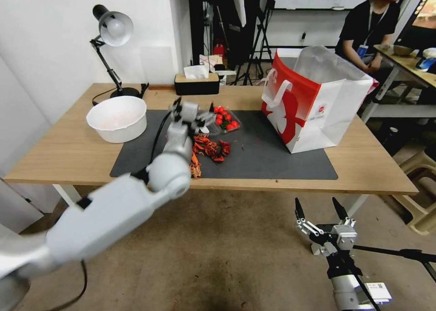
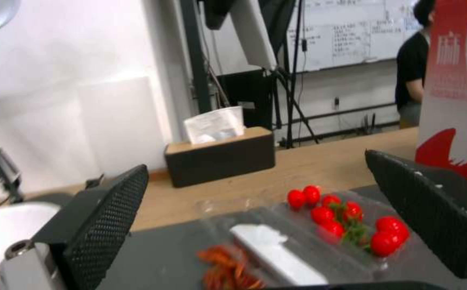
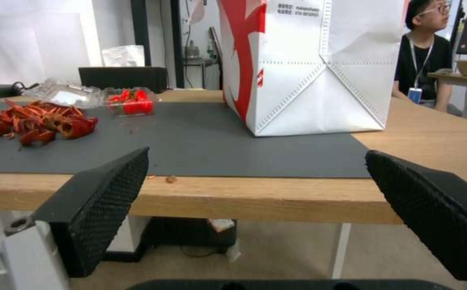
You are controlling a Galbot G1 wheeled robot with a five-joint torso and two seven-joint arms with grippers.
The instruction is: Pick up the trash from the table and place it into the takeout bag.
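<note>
At the left end of the table (image 1: 68, 152) a white bowl (image 1: 117, 118) sits partly on the left edge of the dark grey mat (image 1: 268, 159), with a black desk lamp (image 1: 111, 43) behind it. The left gripper (image 1: 195, 112) reaches out over the mat with its fingers spread wide, holding nothing, well above the table, to the left of the red cherry tomatoes in a clear plastic tray. A pile of red crayfish shells (image 1: 210, 148) lies on the mat beside the tray, nearer the front edge. Behind them stands a black tissue box (image 1: 196, 84). Farther right, the red and white takeout bag (image 1: 313, 106) stands upright and open on the mat's right part. The right gripper (image 1: 320, 211) hangs in front of the table's front edge, fingers wide apart and empty.
</note>
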